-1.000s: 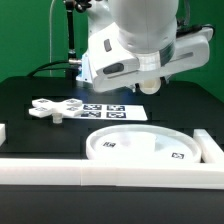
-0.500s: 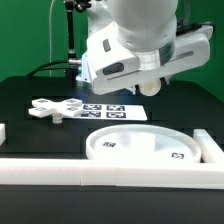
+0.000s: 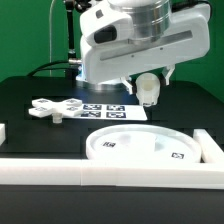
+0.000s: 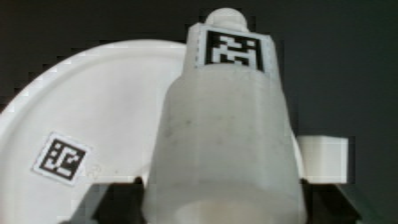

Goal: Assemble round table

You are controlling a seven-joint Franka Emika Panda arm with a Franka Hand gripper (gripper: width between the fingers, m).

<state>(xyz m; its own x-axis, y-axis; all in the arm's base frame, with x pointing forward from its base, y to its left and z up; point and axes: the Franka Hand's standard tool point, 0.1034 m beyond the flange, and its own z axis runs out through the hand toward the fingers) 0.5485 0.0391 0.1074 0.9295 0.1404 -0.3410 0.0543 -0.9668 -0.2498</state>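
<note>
My gripper (image 3: 148, 82) is shut on the short thick cylinder leg (image 3: 148, 91) and holds it in the air above the back of the large round disc (image 3: 145, 146). In the wrist view the leg (image 4: 228, 130) fills the middle, its tagged end pointing away, with dark fingers (image 4: 111, 205) on both sides of it; the gripper (image 4: 217, 205) hangs over the disc (image 4: 80, 110), which lies below with a tag on it. The flat cross-shaped piece (image 3: 55, 109) lies on the black table at the exterior view's left.
The marker board (image 3: 112, 110) lies behind the disc. White border rails run along the front (image 3: 110, 172) and at the exterior view's right (image 3: 210, 148). A small white block (image 4: 322, 158) shows beside the leg in the wrist view.
The arm has turned and shifted; the leg now hangs more upright beneath the gripper, over the back of the disc. The parts on the table have not moved.
</note>
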